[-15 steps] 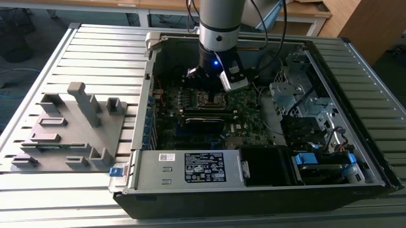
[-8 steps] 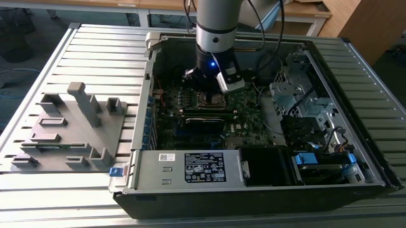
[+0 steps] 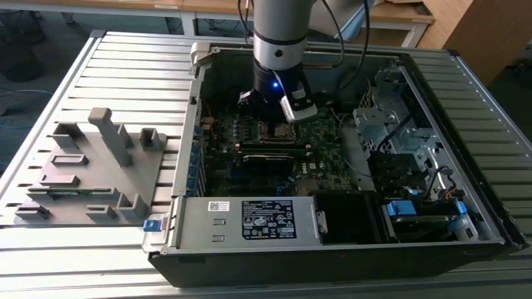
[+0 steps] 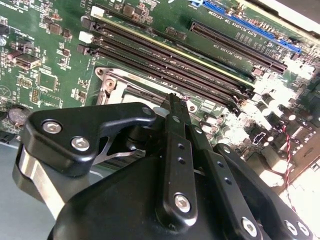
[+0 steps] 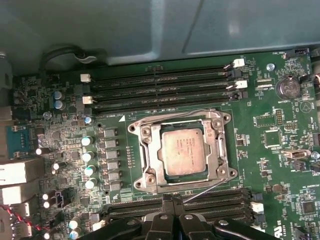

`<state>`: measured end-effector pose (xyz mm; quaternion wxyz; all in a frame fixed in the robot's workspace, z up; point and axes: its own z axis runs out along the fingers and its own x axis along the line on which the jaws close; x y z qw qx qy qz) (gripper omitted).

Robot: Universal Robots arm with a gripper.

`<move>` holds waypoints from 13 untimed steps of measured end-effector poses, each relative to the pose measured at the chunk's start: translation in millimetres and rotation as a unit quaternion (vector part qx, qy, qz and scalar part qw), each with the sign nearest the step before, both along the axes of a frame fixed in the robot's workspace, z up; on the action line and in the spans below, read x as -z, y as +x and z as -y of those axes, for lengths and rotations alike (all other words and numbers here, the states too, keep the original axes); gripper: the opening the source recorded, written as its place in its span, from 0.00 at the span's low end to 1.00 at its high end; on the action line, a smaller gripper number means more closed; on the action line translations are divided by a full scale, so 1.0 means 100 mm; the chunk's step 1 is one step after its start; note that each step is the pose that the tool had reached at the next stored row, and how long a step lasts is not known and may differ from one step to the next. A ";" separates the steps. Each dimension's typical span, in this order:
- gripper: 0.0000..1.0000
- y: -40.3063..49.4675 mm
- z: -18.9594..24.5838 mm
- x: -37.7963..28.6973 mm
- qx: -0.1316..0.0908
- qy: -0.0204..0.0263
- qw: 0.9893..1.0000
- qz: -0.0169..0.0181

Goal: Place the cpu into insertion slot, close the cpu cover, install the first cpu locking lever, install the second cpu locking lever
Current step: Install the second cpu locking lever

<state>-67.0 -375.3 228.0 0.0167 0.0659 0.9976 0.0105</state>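
Open PC case [image 3: 332, 237] on slatted table [image 3: 50, 261]; arm down inside over green board [image 5: 280, 165]; slot [image 5: 181, 152] mid-board w/ cover [image 5: 150, 155] down round the cpu [image 5: 183, 153]; gripper [image 5: 172, 212] at 6 o'clock of cpu, just beside slot rim, fingertips pressed together, holding nothing; thin lever [image 5: 210, 190] at 5 o'clock of cpu, near the tips.

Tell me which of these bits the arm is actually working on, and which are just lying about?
In the job:
- cpu, seated in the slot
- cover, down around the cpu
- lever, a thin wire by the socket
- tool, just beside the socket

Just there:
- memory slots
- grey fixture beside the case
- power supply
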 end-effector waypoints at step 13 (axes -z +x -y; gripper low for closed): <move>0.10 -0.012 0.045 0.025 0.000 0.000 1.000 0.000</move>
